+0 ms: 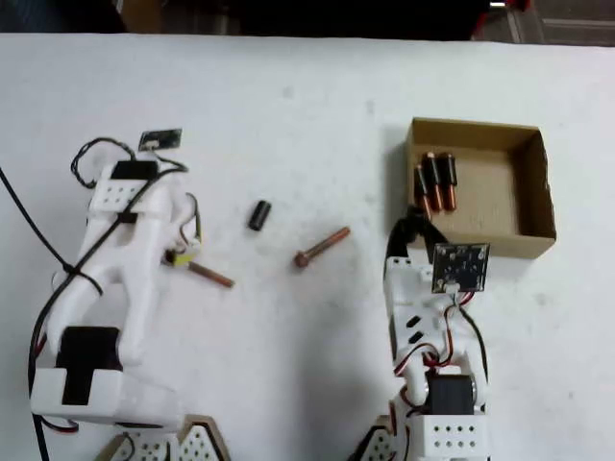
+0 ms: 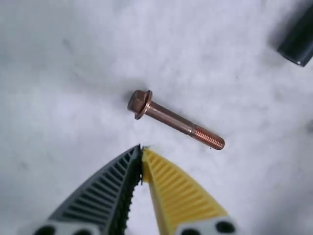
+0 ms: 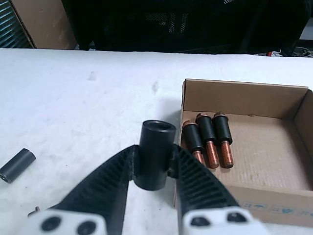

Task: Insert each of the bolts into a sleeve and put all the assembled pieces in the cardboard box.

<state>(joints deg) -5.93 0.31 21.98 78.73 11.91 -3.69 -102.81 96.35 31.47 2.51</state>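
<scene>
My left hand (image 2: 141, 151) is closed on nothing, its grey and yellow tips meeting just beside a copper flanged bolt (image 2: 173, 119) lying on the white counter (image 1: 288, 106). Further right a short black cylindrical sleeve (image 1: 258, 215) lies loose, with a second copper bolt (image 1: 322, 246) near it. My right hand (image 3: 155, 155) grips a second black sleeve (image 3: 158, 133) upright, just beside the brown cardboard box (image 1: 538, 192), where three sleeved bolts (image 1: 434, 181) lie side by side.
</scene>
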